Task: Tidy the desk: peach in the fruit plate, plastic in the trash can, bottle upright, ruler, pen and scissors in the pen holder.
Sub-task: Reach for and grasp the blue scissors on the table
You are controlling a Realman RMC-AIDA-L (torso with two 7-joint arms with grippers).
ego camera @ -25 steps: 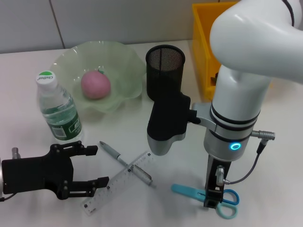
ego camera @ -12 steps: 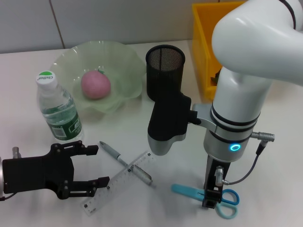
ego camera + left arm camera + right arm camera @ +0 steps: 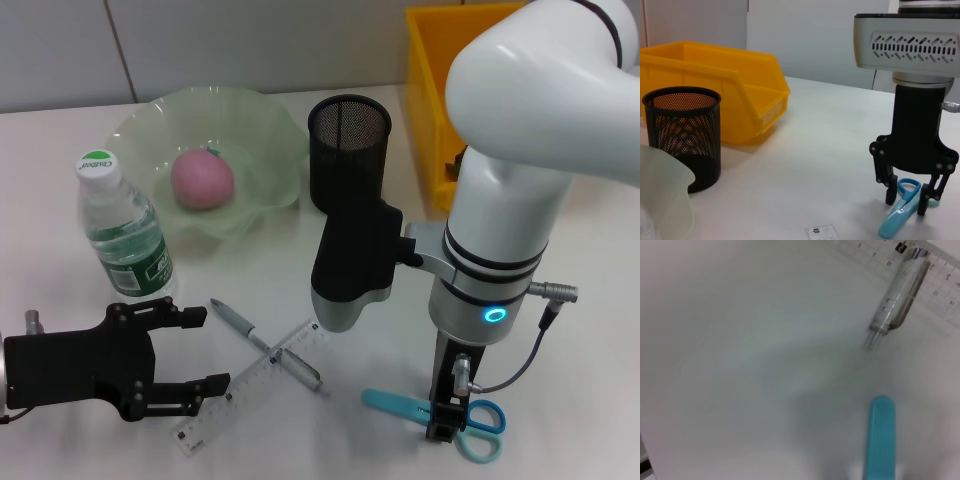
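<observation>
Right gripper [image 3: 446, 428] is lowered vertically onto the blue scissors [image 3: 432, 413], which lie flat on the worktop [image 3: 560, 330] near its front edge. In the left wrist view its fingers [image 3: 891, 196] stand apart, one on each side of the scissors just below the handle loops — a straddling pose set for a pinch, not yet closed on the tool. The vertical approach suits a thin, flat object that can only be taken from above.

Left gripper [image 3: 165, 362] rests low at the front-left of the worktop, fingers spread and holding nothing, pointing toward the ruler [image 3: 250, 386]. It appears idle.

Peach [image 3: 202, 179] sits in the green fruit plate [image 3: 265, 125]; that item is judged complete. Bottle [image 3: 123, 229] stands upright beside the plate, cap on. Pen [image 3: 265, 345] lies across the ruler, the two touching — both remain outstanding. Pen holder [image 3: 347, 150] stands empty as far as can be seen, behind the right arm. Yellow bin [image 3: 432, 100] is at the rear right; the plastic bottle is still on the worktop.
</observation>
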